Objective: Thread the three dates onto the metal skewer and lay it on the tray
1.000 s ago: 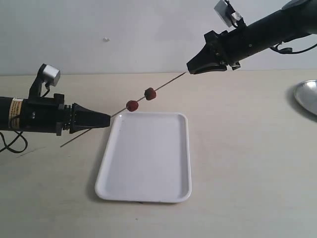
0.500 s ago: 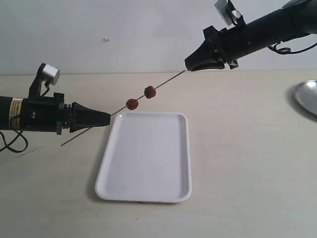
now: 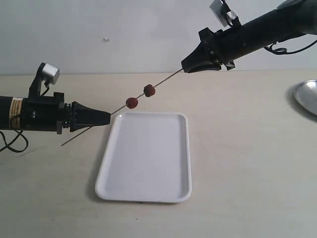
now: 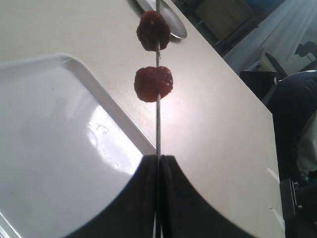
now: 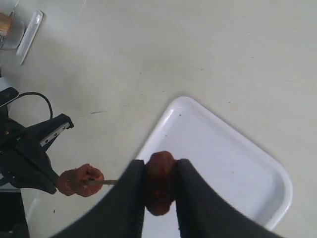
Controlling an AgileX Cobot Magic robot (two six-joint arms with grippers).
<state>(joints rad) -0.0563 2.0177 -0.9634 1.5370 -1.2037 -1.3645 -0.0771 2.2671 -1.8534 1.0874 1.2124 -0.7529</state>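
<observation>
Left tool (image 3: pixel 106 119) clenched on metal skewer (image 3: pixel 166 81). Lower date (image 3: pixel 132 103) and upper date (image 3: pixel 149 90) threaded, airborne near tray (image 3: pixel 148 194) corner. Right tool (image 3: pixel 185 68) grasping third date (image 5: pixel 159 182) at skewer tip.

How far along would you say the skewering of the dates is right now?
A lower date and an upper date are already threaded on the skewer, held by the shut left gripper. The right gripper grips the third date at the skewer's tip; whether it is pierced is hidden. Left: seating it and laying the skewer on the tray.
</observation>
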